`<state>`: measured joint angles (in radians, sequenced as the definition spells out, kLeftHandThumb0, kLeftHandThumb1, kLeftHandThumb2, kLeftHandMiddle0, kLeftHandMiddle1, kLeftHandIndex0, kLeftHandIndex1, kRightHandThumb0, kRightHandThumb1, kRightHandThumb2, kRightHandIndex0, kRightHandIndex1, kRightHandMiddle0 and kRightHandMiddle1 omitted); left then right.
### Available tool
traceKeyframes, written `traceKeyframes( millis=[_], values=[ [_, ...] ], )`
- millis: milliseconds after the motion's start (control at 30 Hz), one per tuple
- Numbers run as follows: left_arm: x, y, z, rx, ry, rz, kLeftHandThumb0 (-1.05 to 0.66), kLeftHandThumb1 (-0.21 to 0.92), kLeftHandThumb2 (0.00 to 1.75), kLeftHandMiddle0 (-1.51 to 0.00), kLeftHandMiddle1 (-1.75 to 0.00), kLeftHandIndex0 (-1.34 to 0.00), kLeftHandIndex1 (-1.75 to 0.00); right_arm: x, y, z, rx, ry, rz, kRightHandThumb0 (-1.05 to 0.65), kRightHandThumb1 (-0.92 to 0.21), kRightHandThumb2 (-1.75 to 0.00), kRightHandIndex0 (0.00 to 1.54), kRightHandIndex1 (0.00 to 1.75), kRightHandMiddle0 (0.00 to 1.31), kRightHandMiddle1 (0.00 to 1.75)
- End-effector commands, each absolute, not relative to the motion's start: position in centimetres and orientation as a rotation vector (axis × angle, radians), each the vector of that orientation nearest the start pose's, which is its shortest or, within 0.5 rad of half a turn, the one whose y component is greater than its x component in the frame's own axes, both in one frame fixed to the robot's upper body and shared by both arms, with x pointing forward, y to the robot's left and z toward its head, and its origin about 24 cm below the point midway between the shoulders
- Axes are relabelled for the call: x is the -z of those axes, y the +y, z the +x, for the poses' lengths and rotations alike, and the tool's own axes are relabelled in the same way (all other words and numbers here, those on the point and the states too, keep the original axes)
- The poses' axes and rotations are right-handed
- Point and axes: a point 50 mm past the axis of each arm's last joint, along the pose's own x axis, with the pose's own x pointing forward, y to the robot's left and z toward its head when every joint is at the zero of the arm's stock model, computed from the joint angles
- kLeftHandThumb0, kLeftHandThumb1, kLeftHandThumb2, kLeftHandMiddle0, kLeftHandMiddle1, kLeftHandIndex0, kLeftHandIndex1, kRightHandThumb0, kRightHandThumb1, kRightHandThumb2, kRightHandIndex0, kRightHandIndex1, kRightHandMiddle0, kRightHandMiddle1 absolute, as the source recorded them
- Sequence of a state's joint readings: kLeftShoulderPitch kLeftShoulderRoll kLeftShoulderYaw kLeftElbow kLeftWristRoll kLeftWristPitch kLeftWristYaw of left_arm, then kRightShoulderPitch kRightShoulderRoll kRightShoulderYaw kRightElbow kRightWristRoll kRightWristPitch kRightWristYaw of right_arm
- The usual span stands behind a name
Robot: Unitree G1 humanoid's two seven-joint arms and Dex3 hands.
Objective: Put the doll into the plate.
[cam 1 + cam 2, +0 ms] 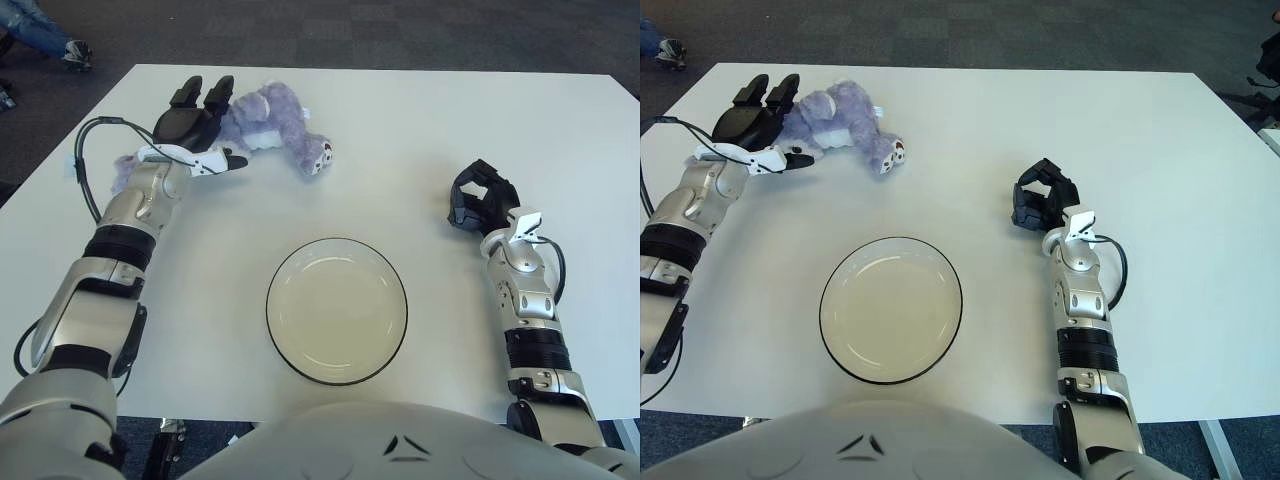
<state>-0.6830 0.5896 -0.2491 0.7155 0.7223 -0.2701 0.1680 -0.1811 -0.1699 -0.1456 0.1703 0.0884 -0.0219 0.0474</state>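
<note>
One doll [268, 122], a purple plush, is found lying on the far left of the surface [420, 130], its long axis running roughly from left to right. The left robot hand [195, 125] is placed over the doll's left-middle part, fingers spread over it and not closed. The plate [336, 310] lies empty, well apart toward the robot. The right robot hand [478, 198], fingers curled on nothing, is seen far right; the left is judged nearer.
</note>
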Motion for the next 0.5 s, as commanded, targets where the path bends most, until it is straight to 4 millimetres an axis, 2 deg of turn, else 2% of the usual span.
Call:
traceKeyframes(
  millis=[0, 167, 467],
  values=[
    [-13.1, 21.8, 37.1, 0.060, -0.262, 1.346, -0.80, 0.54, 0.71, -0.05, -0.18, 0.00, 0.00, -5.4, -20.8, 28.6, 0.062, -0.007, -0.073, -0.46, -0.37, -1.25, 1.19, 1.75, 0.57, 1.75],
    [-12.8, 20.9, 38.0, 0.077, -0.250, 1.323, -0.77, 0.49, 0.76, -0.01, -0.39, 0.00, 0.00, -5.4, -20.8, 28.7, 0.051, -0.007, -0.079, -0.47, -0.35, -1.27, 1.20, 1.75, 0.58, 1.75],
    [-12.6, 20.2, 38.9, 0.133, -0.201, 1.322, -0.72, 0.40, 0.83, 0.00, -0.60, 0.00, -0.06, -5.4, -20.8, 28.6, 0.036, -0.007, -0.080, -0.47, -0.35, -1.27, 1.20, 1.75, 0.58, 1.75]
  ],
)
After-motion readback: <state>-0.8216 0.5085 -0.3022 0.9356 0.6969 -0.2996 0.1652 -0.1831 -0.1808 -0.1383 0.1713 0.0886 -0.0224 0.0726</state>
